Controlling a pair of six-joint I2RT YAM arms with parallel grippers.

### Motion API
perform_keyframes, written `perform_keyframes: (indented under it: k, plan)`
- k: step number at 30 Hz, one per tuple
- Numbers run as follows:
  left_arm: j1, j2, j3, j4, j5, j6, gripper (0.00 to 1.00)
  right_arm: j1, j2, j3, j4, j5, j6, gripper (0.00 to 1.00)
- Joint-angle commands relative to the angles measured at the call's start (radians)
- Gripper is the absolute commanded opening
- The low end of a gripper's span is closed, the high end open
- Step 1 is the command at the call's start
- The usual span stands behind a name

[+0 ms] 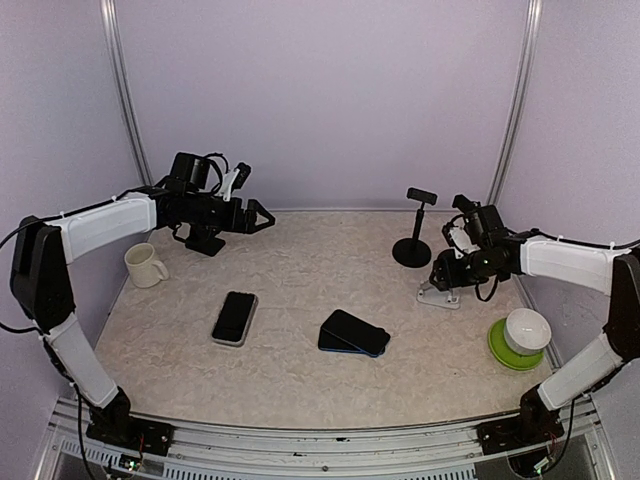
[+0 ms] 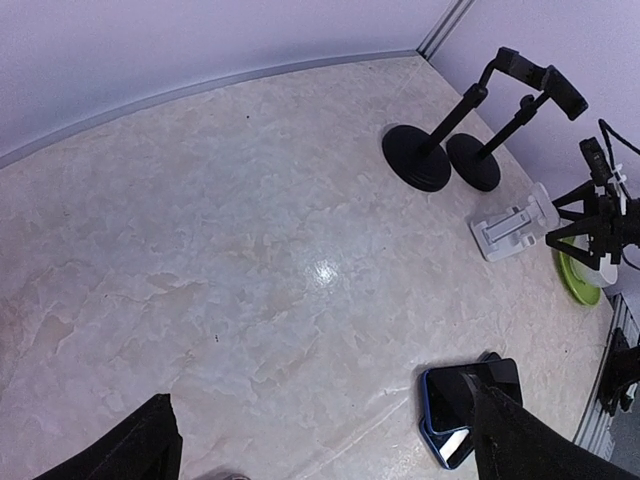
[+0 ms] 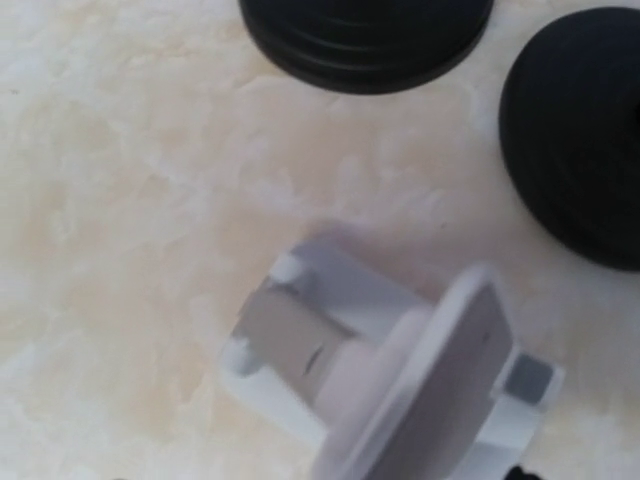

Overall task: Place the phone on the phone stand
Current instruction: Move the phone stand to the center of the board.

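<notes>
One phone (image 1: 234, 318) in a pale case lies flat left of centre. A white phone stand (image 1: 439, 294) sits at the right, and my right gripper (image 1: 446, 277) hovers right over it. The right wrist view shows the stand (image 3: 400, 380) close and blurred. Only a dark fingertip (image 3: 521, 471) shows at the bottom edge, far to the side, so those jaws stand apart and touch nothing. My left gripper (image 1: 257, 218) is open and empty, high at the back left. Its fingers (image 2: 130, 450) frame bare table.
Two stacked dark phones (image 1: 353, 333) lie at centre, also low right in the left wrist view (image 2: 460, 400). Black pole stands (image 1: 414, 230) rise behind the white stand. A cream mug (image 1: 145, 265) sits at the left. A green plate (image 1: 497, 347) with a white bowl (image 1: 526, 330) is at the near right.
</notes>
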Motion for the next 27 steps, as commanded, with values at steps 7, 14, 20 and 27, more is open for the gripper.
perform_keyframes:
  k: [7, 14, 20, 27]
  plan:
    - [-0.011, -0.003, -0.006, 0.017, -0.006, 0.004, 0.99, 0.041, -0.024, -0.025, 0.043, -0.148, 0.051, 0.76]
    - [-0.011, -0.02, -0.033, 0.025, -0.012, 0.005, 0.99, 0.137, 0.034, 0.02, 0.086, -0.186, 0.071, 0.76]
    - [-0.011, -0.024, -0.043, 0.032, -0.013, 0.002, 0.99, 0.206, 0.08, 0.087, 0.082, -0.19, 0.096, 0.76]
    - [-0.013, -0.032, -0.05, 0.035, -0.012, 0.001, 0.99, 0.228, 0.039, 0.116, -0.011, -0.082, 0.114, 0.76]
